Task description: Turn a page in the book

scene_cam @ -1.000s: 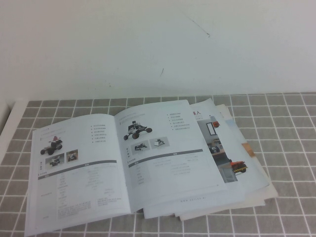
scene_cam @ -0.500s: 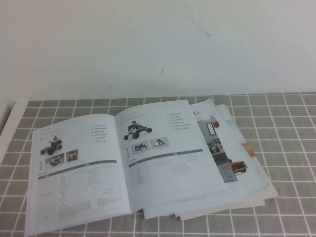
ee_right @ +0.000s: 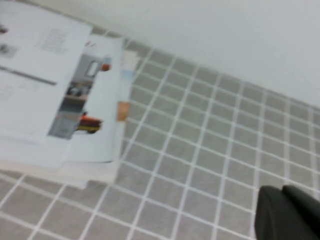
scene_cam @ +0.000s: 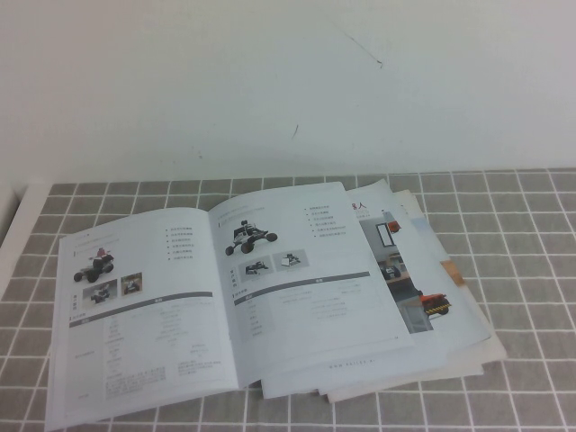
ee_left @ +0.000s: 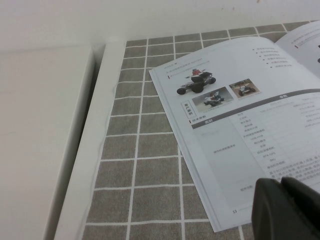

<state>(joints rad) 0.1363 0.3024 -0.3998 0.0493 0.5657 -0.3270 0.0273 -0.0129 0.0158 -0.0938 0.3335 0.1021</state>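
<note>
Left gripper (ee_left: 286, 210) seen only in its own wrist view, as a dark body at the frame's corner, hanging above the near outer corner of the book (scene_cam: 243, 297); fingers pressed together or spread, cannot tell. Beyond that gripper, the book's left-hand leaf lying flat, with a red-topped rover (ee_left: 196, 81) printed above two small photos and a grey header bar under them. Farther out on that gripper's side, grey-tiled cloth (scene_cam: 531, 270) running to the white edge of the counter (ee_left: 85, 165). Past the spine, the page (scene_cam: 301, 283) lying flat on the right half of the open book, showing a white-black robot vehicle (scene_cam: 249, 238) over small photos and a grey bar. Under the page and fanned out toward the right gripper, several more leaves, one with colour photos and a small red and black machine (scene_cam: 434, 303). Right gripper (ee_right: 287, 215) likewise absent from the high view, showing in its wrist view as a dark body low in the corner over bare grey tiles, pressed together and holding nothing, well apart from the fanned edges of the book.
</note>
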